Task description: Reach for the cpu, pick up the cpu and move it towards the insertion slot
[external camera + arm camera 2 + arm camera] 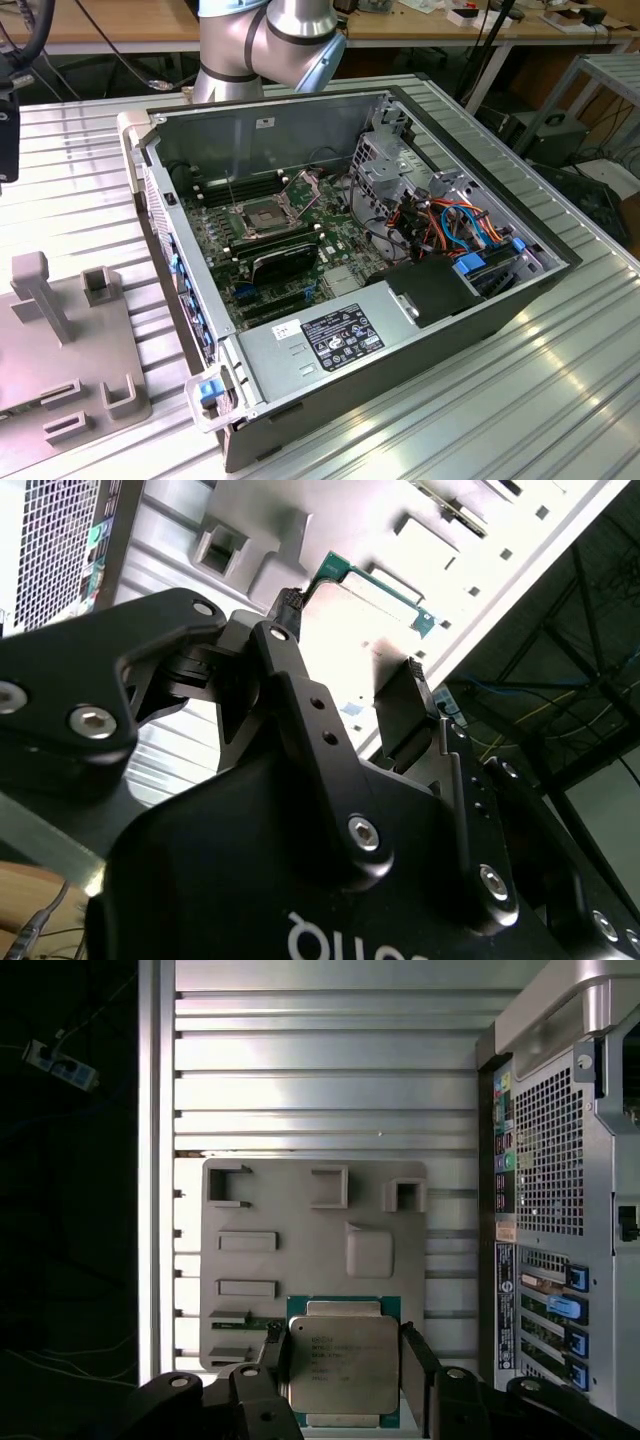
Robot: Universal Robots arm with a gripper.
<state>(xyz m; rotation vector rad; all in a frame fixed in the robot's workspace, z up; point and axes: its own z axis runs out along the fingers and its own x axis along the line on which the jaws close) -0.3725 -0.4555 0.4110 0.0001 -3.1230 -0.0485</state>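
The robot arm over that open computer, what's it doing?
The black gripper on the arm has its two fingers on either side of the small silvery-grey square cpu, which sits with its green edge showing above the grey plastic holder tray beside the open black computer case. In both wrist views the fingers look to be right against the chip's sides. Inside the case, the shiny metal-framed insertion slot with its dark centre sits empty, its hinged plate lifted up.
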